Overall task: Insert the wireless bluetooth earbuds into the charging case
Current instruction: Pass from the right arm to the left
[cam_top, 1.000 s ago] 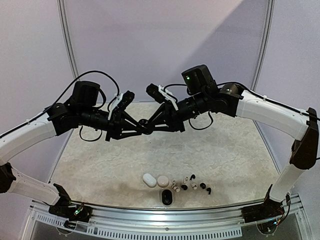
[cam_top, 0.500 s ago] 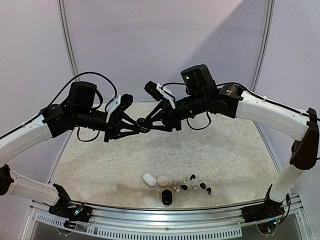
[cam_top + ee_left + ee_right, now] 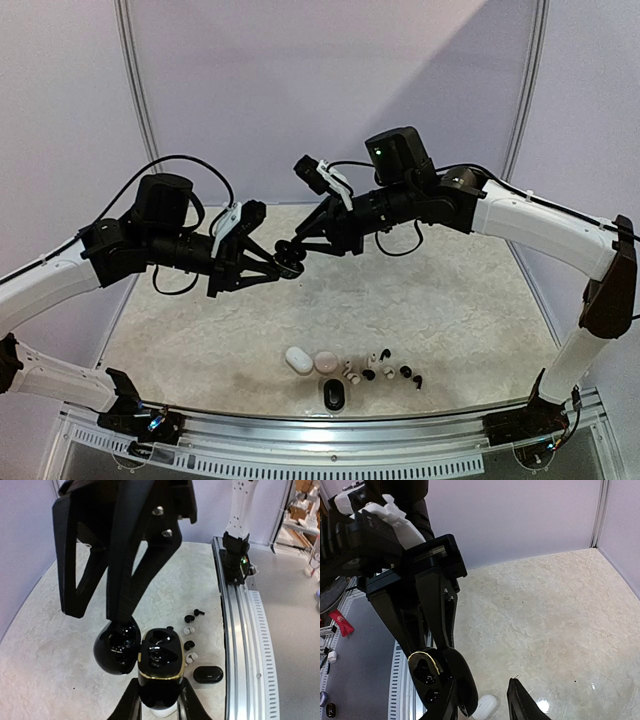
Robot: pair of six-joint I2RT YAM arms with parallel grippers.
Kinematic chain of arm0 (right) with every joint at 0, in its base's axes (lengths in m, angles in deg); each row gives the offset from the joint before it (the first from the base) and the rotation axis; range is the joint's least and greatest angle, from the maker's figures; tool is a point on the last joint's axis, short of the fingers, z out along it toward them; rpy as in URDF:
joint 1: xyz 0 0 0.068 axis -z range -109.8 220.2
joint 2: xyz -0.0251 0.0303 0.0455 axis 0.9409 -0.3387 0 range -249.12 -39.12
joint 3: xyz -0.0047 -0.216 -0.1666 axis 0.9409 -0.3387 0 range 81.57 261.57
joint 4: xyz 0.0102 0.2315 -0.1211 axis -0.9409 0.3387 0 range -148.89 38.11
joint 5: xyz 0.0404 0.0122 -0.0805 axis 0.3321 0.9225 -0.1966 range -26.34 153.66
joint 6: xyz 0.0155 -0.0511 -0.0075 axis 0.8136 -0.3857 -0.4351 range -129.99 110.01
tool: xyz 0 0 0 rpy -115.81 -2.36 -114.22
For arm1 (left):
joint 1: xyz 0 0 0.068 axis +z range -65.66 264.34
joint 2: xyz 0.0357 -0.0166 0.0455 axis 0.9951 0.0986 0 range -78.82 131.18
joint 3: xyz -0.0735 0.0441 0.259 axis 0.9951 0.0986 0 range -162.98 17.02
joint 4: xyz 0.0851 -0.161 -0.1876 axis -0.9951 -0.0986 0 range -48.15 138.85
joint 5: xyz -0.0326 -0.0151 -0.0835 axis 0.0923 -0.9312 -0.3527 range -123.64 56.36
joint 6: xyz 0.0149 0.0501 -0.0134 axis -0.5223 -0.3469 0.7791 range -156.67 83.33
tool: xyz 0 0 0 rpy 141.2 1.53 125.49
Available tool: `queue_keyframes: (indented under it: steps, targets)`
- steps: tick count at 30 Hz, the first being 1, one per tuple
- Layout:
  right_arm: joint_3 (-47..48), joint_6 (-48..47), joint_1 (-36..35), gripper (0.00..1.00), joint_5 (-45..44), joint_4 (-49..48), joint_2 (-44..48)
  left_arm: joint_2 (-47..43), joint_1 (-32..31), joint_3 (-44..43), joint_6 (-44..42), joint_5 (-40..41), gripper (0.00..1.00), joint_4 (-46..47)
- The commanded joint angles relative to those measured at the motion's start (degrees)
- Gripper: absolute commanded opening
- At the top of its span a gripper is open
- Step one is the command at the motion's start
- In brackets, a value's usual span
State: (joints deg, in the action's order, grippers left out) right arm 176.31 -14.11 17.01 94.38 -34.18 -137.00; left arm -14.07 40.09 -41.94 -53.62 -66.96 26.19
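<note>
Basically early: left tool (image 3: 158,700) clamps the open black charging case (image 3: 159,666) mid-air; right tool (image 3: 95,606) part-open at its lid (image 3: 116,642), holding nothing. Earbuds (image 3: 385,370) lie loose on the tabletop (image 3: 450,300); whether the sockets are filled is unclear.

We count 4 pebble-shaped charging cases total. 1 is a glossy black case w/ gold rim (image 3: 157,667), lid open, up in the air. 3 lie on the beige stone-pattern tabletop (image 3: 470,300) at approx 6 o'clock in the top view: 1 white oval case (image 3: 298,360), 1 pale pink case (image 3: 326,362), 1 closed black case (image 3: 334,396). At 3 o'clock of the pink one are tiny loose buds: we make out approx 3 white earbuds (image 3: 354,378) and 4 black earbuds (image 3: 405,371), too small for an exact no. Also 2 white-and-black robot arms: left arm (image 3: 50,285), right arm (image 3: 540,222).
</note>
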Motion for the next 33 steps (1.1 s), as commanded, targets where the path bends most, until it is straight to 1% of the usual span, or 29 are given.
queue_keyframes:
  steps: [1, 4, 6, 9, 11, 12, 14, 15, 17, 19, 22, 24, 26, 28, 33]
  targets:
    - [0.8, 1.1, 1.5, 0.36, -0.8, -0.1, -0.9, -1.9, -0.5, 4.0, 9.7, -2.1, 0.00, 8.2]
    - [2.4, 2.9, 3.0, 0.38, 1.5, 0.1, -0.1, -2.4, 1.6, 8.4, 18.9, -1.6, 0.00, 15.9]
    - [3.4, 5.2, 4.4, 0.39, 2.1, 0.2, 0.8, -2.7, 2.3, 10.4, 21.4, -1.5, 0.00, 19.3]
    - [5.2, 9.9, 7.8, 0.43, 2.3, 1.8, 1.8, -3.4, 2.5, 12.5, 23.0, -0.9, 0.00, 21.6]
    - [5.7, 13.9, 10.1, 0.43, -0.9, 4.9, 2.4, -3.8, 2.6, 13.6, 23.8, -0.6, 0.00, 24.3]
    - [5.7, 15.7, 11.2, 0.43, -5.3, 8.9, 2.8, -4.0, 2.6, 14.2, 24.1, -0.4, 0.00, 25.2]
    - [4.2, 16.8, 11.6, 0.42, -10.5, 14.6, 3.6, -4.5, 2.7, 15.5, 24.8, 0.0, 0.00, 26.8]
    - [2.7, 16.9, 11.6, 0.43, -11.5, 16.1, 4.1, -4.7, 2.7, 16.1, 24.9, 0.0, 0.00, 27.5]
    - [-0.8, 17.0, 11.6, 0.45, -9.9, 15.7, 5.7, -5.0, 2.7, 16.7, 24.5, -0.5, 0.00, 27.9]
    - [-3.8, 16.4, 10.7, 0.54, -6.9, 12.9, 7.2, -5.1, 2.7, 16.9, 24.2, -0.3, 0.00, 28.0]
    - [-7.6, 11.6, 6.4, 0.75, -3.0, 5.9, 9.8, -5.0, 2.7, 16.9, 23.8, -1.3, 0.00, 28.6]
    - [-10.3, 7.9, 3.7, 0.83, 0.8, -1.4, 10.9, -5.1, 2.5, 16.7, 23.6, -2.3, 0.00, 29.1]
    - [-12.0, 7.0, 2.1, 0.90, 2.5, -5.4, 10.9, -5.0, 2.4, 16.5, 23.3, -3.0, 0.00, 29.4]
    - [-11.5, 5.7, 0.6, 0.95, 1.3, -5.8, 9.9, -4.9, 2.0, 16.3, 22.6, -3.7, 0.00, 29.2]
    - [-10.2, 4.7, -1.1, 0.97, 0.9, -6.5, 6.3, -4.6, 1.3, 15.5, 21.3, -4.6, 0.00, 28.5]
